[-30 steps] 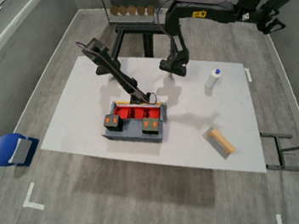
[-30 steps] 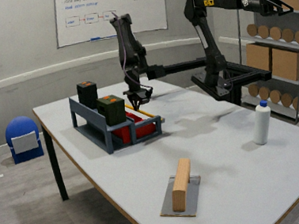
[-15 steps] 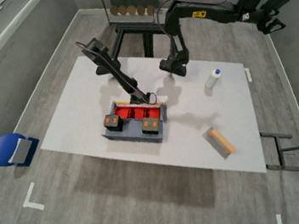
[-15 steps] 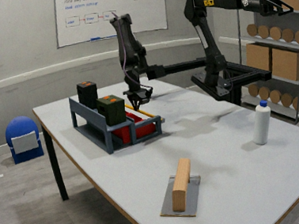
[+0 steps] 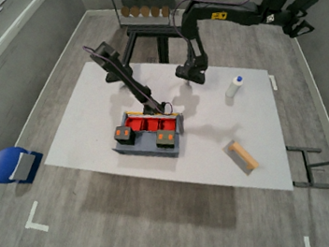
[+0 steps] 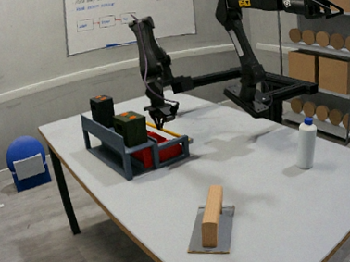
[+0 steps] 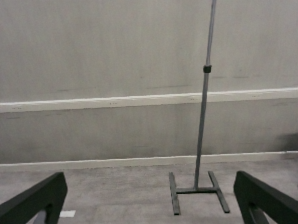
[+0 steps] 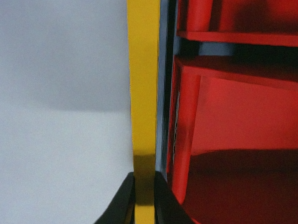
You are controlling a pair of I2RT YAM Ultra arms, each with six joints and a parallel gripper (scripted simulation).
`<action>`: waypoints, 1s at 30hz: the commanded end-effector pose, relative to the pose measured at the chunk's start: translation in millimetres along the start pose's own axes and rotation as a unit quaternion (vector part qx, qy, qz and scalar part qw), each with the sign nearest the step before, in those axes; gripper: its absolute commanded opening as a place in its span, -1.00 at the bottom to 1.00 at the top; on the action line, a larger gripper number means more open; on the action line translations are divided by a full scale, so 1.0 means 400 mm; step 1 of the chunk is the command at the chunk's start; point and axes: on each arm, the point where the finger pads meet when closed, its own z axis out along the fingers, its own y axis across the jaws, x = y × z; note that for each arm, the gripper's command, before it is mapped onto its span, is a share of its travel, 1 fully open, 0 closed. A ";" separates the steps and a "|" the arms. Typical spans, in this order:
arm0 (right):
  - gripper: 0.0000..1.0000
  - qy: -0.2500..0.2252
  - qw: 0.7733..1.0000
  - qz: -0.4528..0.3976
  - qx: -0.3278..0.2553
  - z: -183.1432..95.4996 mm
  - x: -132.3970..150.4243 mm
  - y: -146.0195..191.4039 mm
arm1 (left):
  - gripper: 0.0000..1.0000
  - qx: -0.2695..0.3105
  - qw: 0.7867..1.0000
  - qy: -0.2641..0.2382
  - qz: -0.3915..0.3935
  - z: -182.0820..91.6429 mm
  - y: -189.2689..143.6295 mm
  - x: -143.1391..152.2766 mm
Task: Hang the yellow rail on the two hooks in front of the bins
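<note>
The yellow rail (image 5: 136, 113) (image 6: 172, 132) (image 8: 143, 75) runs along the open side of the red bins (image 5: 152, 125) (image 6: 170, 152) (image 8: 240, 115). My right gripper (image 5: 158, 113) (image 6: 160, 127) (image 8: 144, 180) is shut on the rail, its fingers on either side of it. The bins stand side by side on the blue-grey shelf (image 5: 145, 149) (image 6: 105, 133). The hooks are too small and covered to make out well, so I cannot tell whether the rail sits between their end plates. My left gripper (image 5: 303, 33) (image 7: 150, 179) is open and empty, far from the rail.
Two dark green boxes with orange marks (image 5: 124, 134) (image 5: 165, 139) stand on top of the shelf. A white bottle with a blue cap (image 5: 233, 88) (image 6: 306, 145) and a wooden-handled trowel (image 5: 243, 156) (image 6: 212, 216) are on the table (image 5: 80, 131) (image 6: 269, 191).
</note>
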 end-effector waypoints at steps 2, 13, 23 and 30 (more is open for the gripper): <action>-1.00 -0.025 0.999 0.005 0.022 -0.045 -0.044 -0.039 | 1.00 -0.003 1.000 -0.026 0.003 -0.023 0.008 -0.043; -1.00 -0.027 0.999 0.005 0.024 -0.047 -0.049 -0.042 | 1.00 -0.003 1.000 -0.026 0.003 -0.023 0.008 -0.043; -1.00 -0.028 0.999 0.004 0.026 -0.047 -0.051 -0.043 | 1.00 -0.003 1.000 -0.026 0.003 -0.023 0.008 -0.043; -1.00 -0.029 0.999 0.003 0.027 -0.048 -0.053 -0.043 | 1.00 -0.003 1.000 -0.026 0.003 -0.023 0.008 -0.043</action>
